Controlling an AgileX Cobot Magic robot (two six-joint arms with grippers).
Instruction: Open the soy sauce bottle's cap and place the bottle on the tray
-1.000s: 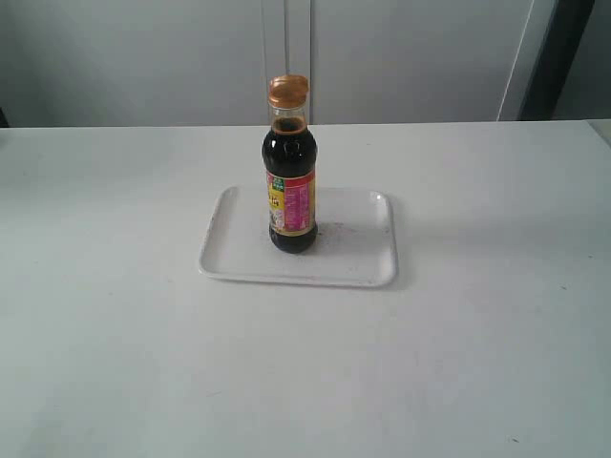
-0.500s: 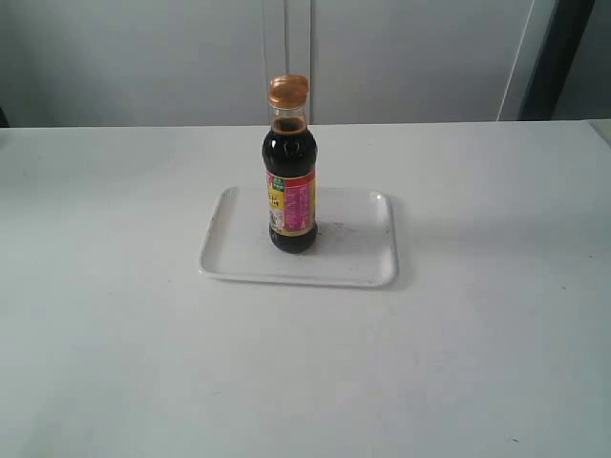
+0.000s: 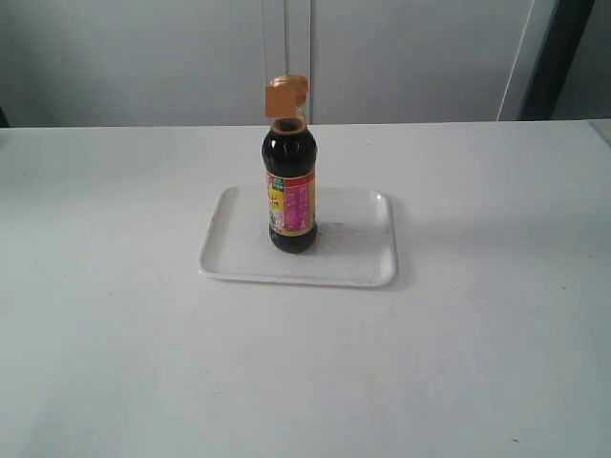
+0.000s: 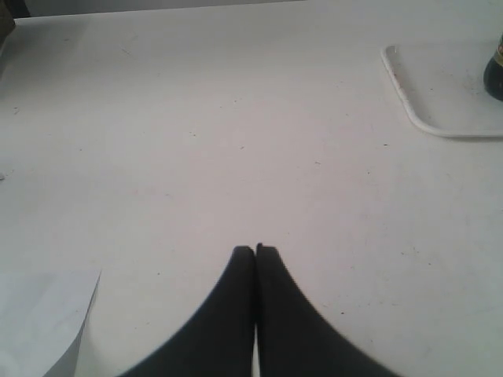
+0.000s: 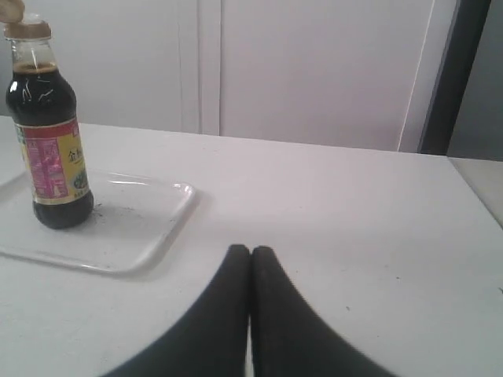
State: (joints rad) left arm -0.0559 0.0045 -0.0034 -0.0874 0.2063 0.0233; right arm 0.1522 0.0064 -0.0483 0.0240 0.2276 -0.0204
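The soy sauce bottle [image 3: 291,191] stands upright on the white tray [image 3: 353,258] in the middle of the table. Its golden-orange cap [image 3: 286,95] sits on the neck, partly hidden in the exterior view by an orange-brown patch. In the right wrist view the bottle [image 5: 47,149] stands on the tray [image 5: 149,228] with the cap [image 5: 26,30] at the frame's corner. My right gripper [image 5: 251,250] is shut and empty over bare table, well away from the tray. My left gripper [image 4: 255,249] is also shut and empty, far from the tray [image 4: 416,118] and the bottle's base [image 4: 495,75]. Neither gripper shows in the exterior view.
A white sheet of paper [image 4: 39,322] lies on the table near my left gripper. A pale wall runs behind the table, with a dark post [image 3: 558,57] at the back right. The white table [image 3: 305,382] spreads wide around the tray.
The cap is still on the bottle's neck, but an orange-brown patch now shows in front of it. The bottle and tray have not moved.
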